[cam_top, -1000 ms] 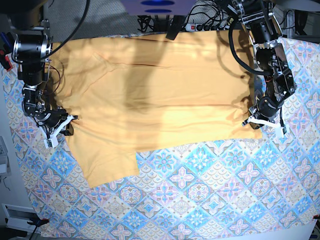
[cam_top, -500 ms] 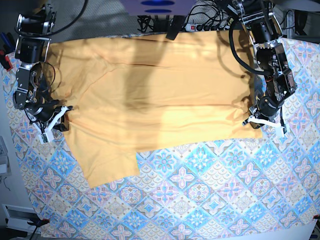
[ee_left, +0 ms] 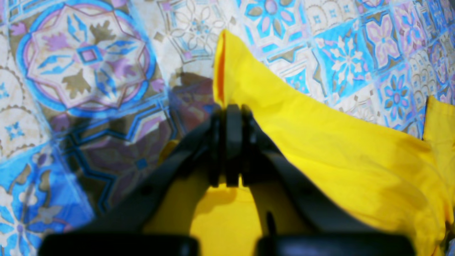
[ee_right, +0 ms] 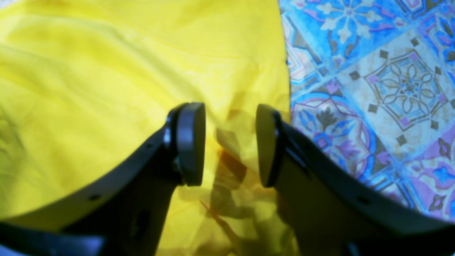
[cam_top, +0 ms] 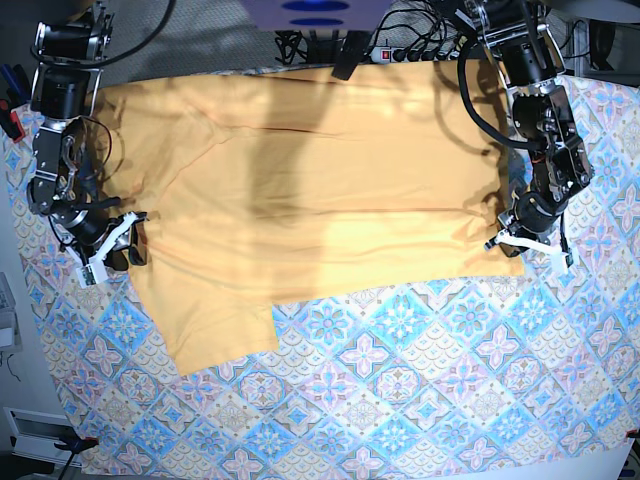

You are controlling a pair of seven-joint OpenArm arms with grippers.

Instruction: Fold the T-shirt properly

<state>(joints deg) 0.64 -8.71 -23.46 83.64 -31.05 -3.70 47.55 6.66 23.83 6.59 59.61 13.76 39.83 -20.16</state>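
The yellow-orange T-shirt (cam_top: 300,190) lies spread wide across the table, with one sleeve (cam_top: 215,325) sticking out toward the front left. At the shirt's right edge my left gripper (cam_top: 527,243) is shut on the cloth. In the left wrist view its tips (ee_left: 229,117) pinch a raised fold of the T-shirt (ee_left: 337,142). My right gripper (cam_top: 110,255) sits at the shirt's left edge. In the right wrist view it (ee_right: 229,142) stands open just above the T-shirt (ee_right: 89,71), with nothing gripped between its pads (ee_right: 190,142).
A blue-and-pink tile-patterned tablecloth (cam_top: 420,380) covers the table and shows bare in front of the shirt. Cables and a power strip (cam_top: 400,50) lie behind the shirt's far edge. The cloth's left edge runs close beside my right arm (cam_top: 60,130).
My right arm rose a little at the shirt's left edge, then its gripper opened and let go of the cloth. The left gripper has kept its hold and place.
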